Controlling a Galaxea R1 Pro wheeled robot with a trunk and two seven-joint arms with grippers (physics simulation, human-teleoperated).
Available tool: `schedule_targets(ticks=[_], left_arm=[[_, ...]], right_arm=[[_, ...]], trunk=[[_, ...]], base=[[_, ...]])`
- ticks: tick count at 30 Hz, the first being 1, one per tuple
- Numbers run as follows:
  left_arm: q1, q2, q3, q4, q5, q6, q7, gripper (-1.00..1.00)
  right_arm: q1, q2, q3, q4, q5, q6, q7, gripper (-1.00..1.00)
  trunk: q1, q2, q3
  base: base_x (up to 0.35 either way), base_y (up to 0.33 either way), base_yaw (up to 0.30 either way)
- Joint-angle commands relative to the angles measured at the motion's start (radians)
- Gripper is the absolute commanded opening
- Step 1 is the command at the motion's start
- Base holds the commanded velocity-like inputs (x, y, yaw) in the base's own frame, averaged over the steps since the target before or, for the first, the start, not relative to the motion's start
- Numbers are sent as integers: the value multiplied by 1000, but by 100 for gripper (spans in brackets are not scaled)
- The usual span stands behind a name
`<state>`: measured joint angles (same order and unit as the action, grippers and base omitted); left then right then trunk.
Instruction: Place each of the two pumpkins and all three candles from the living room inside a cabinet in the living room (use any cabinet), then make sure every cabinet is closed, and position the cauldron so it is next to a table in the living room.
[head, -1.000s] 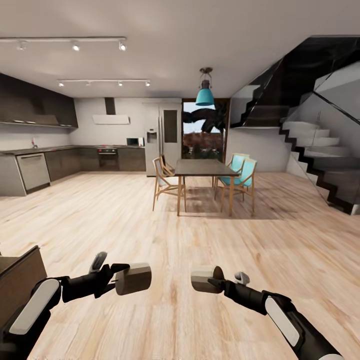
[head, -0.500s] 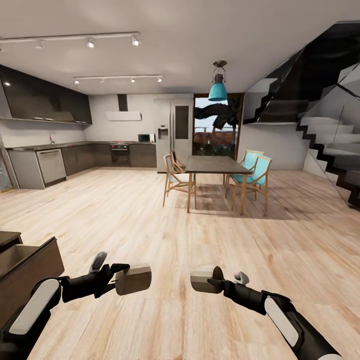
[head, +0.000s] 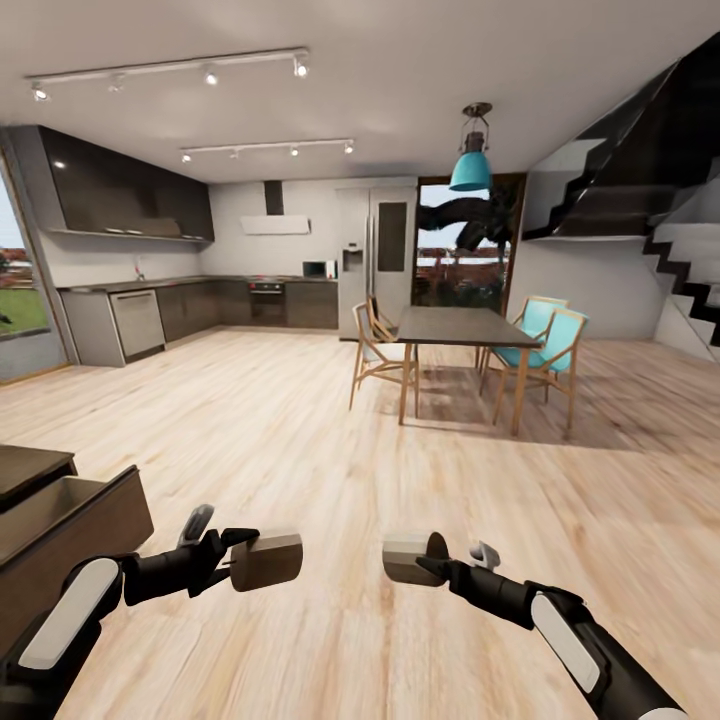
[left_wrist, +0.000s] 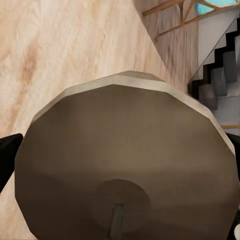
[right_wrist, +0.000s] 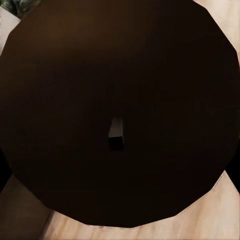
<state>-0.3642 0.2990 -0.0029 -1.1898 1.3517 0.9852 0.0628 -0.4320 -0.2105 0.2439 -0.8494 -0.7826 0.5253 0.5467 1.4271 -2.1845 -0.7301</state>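
1. The cabinet (head: 70, 520) is at my left with one drawer open; I see nothing inside it (part of it is hidden).
2. My left gripper (head: 238, 558) is closed around one candle (head: 266, 558), held on its side above the floor.
3. My right gripper (head: 428, 566) clamps a second candle (head: 405, 558) in the same way.
4. I judge both candles are not yet stored; third candle, pumpkins and cauldron remain.
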Motion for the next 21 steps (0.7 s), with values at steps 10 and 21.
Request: schedule_targets(ticks=[10, 21], left_arm=[[-1, 0, 0, -1, 12, 3, 6, -100], [-1, 0, 0, -1, 14, 3, 6, -100]], right_arm=[[-1, 0, 2, 0, -12, 5, -2, -100], [-1, 4, 0, 0, -2, 6, -15, -100]], trunk=[[0, -1, -7], [0, -1, -7]], base=[[306, -150, 199], [137, -122, 3]])
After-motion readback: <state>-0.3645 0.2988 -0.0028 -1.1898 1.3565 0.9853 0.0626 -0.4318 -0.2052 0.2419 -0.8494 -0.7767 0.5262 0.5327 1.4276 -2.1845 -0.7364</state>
